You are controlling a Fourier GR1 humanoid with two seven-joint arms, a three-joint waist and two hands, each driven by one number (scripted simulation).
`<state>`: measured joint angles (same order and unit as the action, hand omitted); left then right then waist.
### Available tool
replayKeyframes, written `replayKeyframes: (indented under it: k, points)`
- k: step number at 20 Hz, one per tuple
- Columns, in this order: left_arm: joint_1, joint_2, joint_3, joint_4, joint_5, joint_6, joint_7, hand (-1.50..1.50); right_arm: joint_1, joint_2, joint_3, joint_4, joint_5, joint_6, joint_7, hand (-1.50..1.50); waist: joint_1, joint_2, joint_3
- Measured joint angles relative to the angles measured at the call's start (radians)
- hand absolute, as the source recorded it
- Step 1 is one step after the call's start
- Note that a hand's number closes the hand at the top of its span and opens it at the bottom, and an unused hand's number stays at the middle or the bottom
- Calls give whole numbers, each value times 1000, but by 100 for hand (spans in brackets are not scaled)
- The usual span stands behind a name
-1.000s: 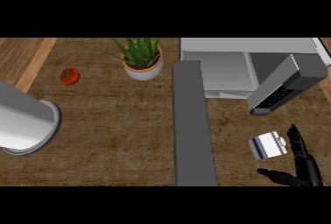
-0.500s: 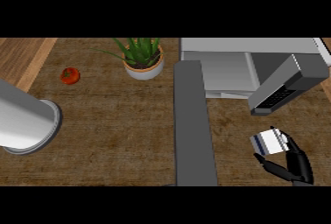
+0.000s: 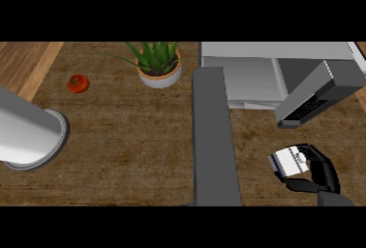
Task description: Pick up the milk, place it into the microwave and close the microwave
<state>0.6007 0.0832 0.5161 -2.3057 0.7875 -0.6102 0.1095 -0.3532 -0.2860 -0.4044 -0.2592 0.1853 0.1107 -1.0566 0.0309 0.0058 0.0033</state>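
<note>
The milk [image 3: 288, 161], a small white carton with a blue patch, stands on the brown counter at the lower right. My right hand [image 3: 319, 173] comes in from the lower right corner. Its fingers curl over the carton's right side and its thumb lies just below the carton, so it is shut on the milk. The grey microwave [image 3: 247, 72] stands at the upper right with its cavity showing. Its door [image 3: 314, 94] is swung open on the left, down the middle of the view. My left hand shows nowhere.
The microwave's open door, a long grey bar [image 3: 213, 140], runs down the middle, just left of the milk. A thick grey cylinder [image 3: 25, 133] enters from the left edge. A potted plant [image 3: 159, 68] and a tomato [image 3: 78, 83] sit at the upper left.
My right hand had straight fingers beside the carton a second ago. It has since curled round the milk, and the carton stays at about the same spot.
</note>
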Motion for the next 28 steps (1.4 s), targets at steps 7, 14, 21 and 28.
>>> replayKeyframes:
  k: [7,14,21,28]
  points:
    - [-15,17,13,4,23,4,6,-150,-41,87,23,-13,6,-2,-8,150,0,1,1]
    - [-15,2,18,3,36,-10,18,-150,-101,171,47,-20,22,-47,-2,150,-4,0,0]
    - [-20,27,46,8,80,-6,55,-150,-203,185,55,-35,33,-109,32,150,-6,-1,-1]
    - [-44,11,47,14,72,-15,70,-150,-337,143,39,10,32,-151,83,150,2,3,-1]
